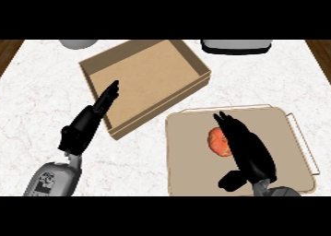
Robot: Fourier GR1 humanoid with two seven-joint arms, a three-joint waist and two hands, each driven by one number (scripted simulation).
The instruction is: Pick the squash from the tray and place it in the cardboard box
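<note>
The right hand is lying open beside the squash on the tray. The left hand is resting open by the cardboard box on the marble bench.

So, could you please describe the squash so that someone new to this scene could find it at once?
On the marble counter, look at the beige tray near the front right, not the cardboard box behind it. The squash is the small orange-red lump on that tray, beside the right robot hand, the only brightly coloured thing there.

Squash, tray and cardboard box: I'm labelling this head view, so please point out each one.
squash point(218, 141), head view, on its orange side left of the right hand.
tray point(188, 177), head view, on its bare floor.
cardboard box point(150, 69), head view, on its inner floor.
</note>
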